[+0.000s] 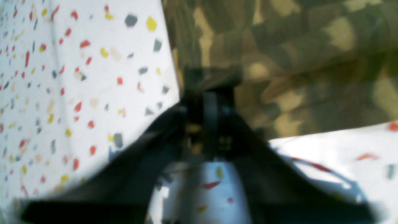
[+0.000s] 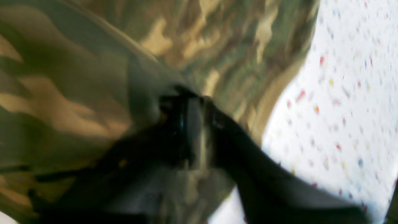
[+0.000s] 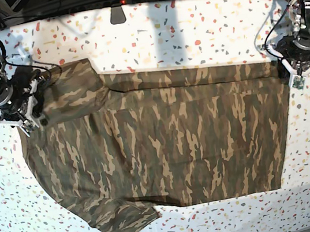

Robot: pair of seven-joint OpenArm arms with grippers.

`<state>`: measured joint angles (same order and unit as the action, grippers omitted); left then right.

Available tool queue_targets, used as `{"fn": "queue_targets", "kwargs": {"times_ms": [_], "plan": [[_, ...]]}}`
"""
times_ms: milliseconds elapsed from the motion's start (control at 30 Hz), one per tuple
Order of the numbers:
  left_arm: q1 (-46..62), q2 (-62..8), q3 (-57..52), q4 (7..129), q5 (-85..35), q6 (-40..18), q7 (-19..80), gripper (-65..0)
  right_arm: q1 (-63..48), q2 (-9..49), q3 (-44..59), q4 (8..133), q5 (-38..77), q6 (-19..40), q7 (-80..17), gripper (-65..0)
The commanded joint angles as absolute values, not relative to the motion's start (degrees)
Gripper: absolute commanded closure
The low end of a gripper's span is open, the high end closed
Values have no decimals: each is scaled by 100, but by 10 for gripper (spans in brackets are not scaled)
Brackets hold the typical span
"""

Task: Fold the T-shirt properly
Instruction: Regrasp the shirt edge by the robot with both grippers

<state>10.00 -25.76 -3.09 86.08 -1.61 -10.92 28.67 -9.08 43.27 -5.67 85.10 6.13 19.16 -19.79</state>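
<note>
T-shirt [image 3: 165,143] is judged soft, light, limp; best gripped at corners, 10 and 2 o'clock. Left gripper [image 3: 295,68] and right gripper [image 3: 25,106]: grip state cannot be told.

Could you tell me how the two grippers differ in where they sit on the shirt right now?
The right gripper sits over bunched cloth at the sleeve end of the T-shirt; the left gripper sits at a flat, straight corner, half over the speckled table. Both are at the shirt's far edge, raised above the table.
</note>
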Motion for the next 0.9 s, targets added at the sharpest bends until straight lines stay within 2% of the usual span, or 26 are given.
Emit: {"fn": "queue_targets", "kwargs": {"times_ms": [0, 67, 400, 733, 867], "plan": [[947, -2685, -370, 8683, -158, -1072, 2853, -272, -840, 4460, -499, 8578, 624, 1846, -1861, -236], [950, -2685, -370, 8683, -158, -884, 2928, -326, -838, 4466, -497, 8580, 622, 1846, -1863, -274], [952, -2893, -373, 8831, -154, -196, 3251, -326, -843, 4751, -471, 9087, 644, 1796, -1959, -274], [950, -2891, -373, 8995, -163, -163, 3271, -326, -845, 4746, -364, 9325, 672, 1712, -2056, -274], [950, -2884, -373, 9181, -703, -176, 3148, -321, -875, 4696, -366, 9325, 1295, 1632, -2060, -273]]}}
